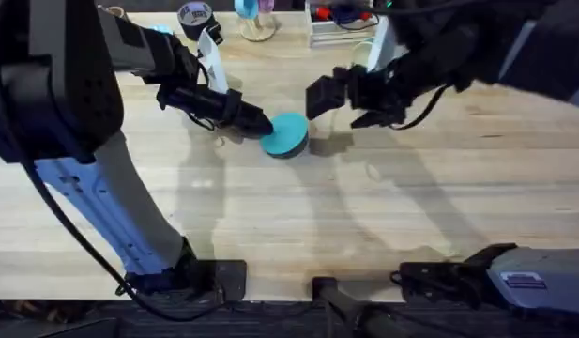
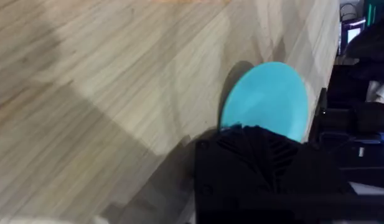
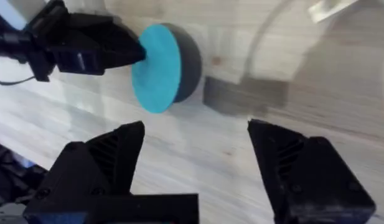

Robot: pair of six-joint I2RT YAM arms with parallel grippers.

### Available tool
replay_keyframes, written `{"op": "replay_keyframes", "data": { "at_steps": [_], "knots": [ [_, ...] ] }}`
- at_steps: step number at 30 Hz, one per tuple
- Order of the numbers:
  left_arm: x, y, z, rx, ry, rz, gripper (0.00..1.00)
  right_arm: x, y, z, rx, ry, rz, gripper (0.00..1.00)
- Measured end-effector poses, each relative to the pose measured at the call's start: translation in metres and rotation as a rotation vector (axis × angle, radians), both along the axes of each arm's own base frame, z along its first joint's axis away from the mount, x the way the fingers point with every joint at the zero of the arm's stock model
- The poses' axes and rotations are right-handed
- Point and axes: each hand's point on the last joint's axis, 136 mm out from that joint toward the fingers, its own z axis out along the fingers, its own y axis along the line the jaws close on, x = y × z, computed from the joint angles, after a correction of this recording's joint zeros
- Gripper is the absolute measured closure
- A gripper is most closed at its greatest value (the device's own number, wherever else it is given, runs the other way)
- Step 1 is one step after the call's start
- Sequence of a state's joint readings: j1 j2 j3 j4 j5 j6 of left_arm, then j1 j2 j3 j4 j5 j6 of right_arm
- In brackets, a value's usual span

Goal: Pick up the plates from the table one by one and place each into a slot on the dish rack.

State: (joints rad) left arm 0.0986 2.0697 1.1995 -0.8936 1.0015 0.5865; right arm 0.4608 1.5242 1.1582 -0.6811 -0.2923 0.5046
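One teal-blue plate [image 1: 286, 133] is what I am working on now. On the left, my left gripper [image 1: 254, 123] pinches the plate's edge and holds it tipped up over the wooden table [image 1: 289, 225]. I think I should keep the squeeze firm and lift slowly, so the plate does not slip or swing. It sticks out past the fingertips, toward the middle of the table. On the right, my right gripper [image 3: 195, 155] hangs with its fingers wide apart, holding nothing. The plate is near it but not touching.
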Motion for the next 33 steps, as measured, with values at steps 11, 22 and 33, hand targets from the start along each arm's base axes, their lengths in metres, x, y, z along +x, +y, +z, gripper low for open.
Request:
{"op": "replay_keyframes", "data": {
  "at_steps": [11, 22, 33],
  "knots": [
    [0.000, 0.000, 0.000, 0.000, 0.000, 0.000, 0.960, -0.006, 0.039, -0.016, 0.105, -0.010, -0.057, 0.014],
    [0.000, 0.000, 0.000, 0.000, 0.000, 0.000, 0.961, -0.005, 0.064, -0.031, 0.135, 0.011, -0.157, 0.078],
    [0.000, 0.000, 0.000, 0.000, 0.001, 0.000, 0.960, -0.003, 0.069, -0.061, 0.076, 0.047, -0.230, 0.079]
  ]
}}
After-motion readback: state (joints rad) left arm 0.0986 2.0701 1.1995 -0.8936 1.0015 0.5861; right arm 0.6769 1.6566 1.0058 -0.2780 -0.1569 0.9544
